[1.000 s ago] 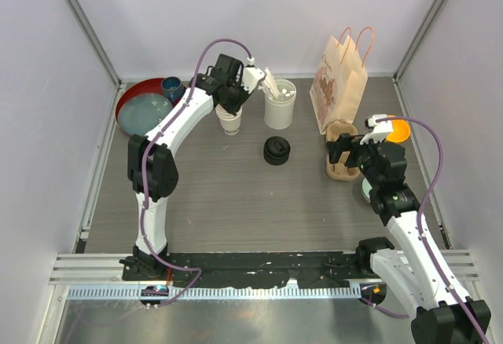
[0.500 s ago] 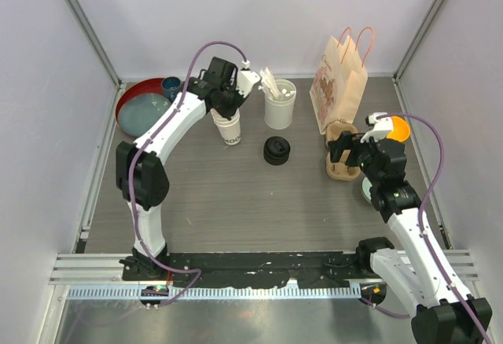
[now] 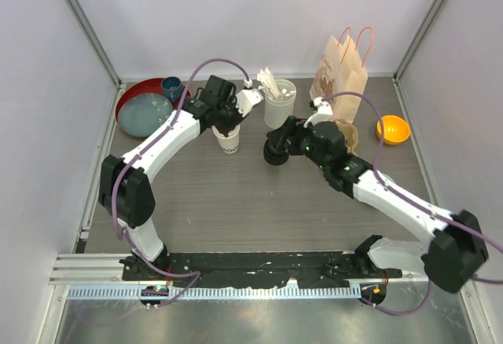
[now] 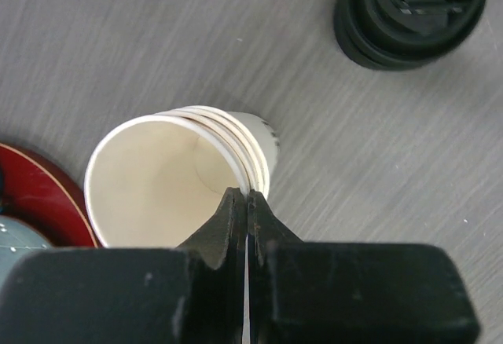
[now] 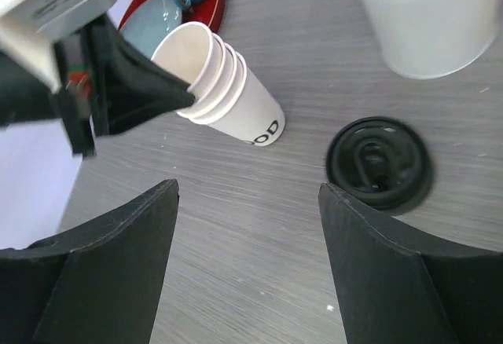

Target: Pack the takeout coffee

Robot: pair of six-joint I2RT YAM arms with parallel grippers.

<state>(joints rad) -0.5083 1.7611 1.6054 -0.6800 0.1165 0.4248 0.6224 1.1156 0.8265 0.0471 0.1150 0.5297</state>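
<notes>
A nested stack of white paper cups point(image 3: 229, 140) point(image 5: 233, 99), the takeout coffee cups, leans on the table with dark print on its side. My left gripper point(image 3: 226, 124) point(image 4: 246, 195) is shut on the stack's rim point(image 4: 253, 163), one finger inside and one outside. The black lids point(image 3: 274, 158) point(image 5: 380, 163) point(image 4: 411, 10) lie stacked right of the cups. Above the table between cups and lids hangs my right gripper point(image 3: 277, 141) point(image 5: 248, 189), open, with only bare table between its fingers.
A white cylinder of sticks point(image 3: 279, 105) point(image 5: 428, 22) stands behind the lids. The paper bag point(image 3: 340, 81) stands at the back right, with the tan carrier point(image 3: 349, 133) partly hidden by my right arm. An orange bowl point(image 3: 392, 129) sits far right. A red plate point(image 3: 134, 107) holds blue dishes at the back left.
My right arm has swung left from beside the carrier to over the lids, its jaws narrowing a little. My left gripper has shut on the cup rim and drawn the stack slightly nearer.
</notes>
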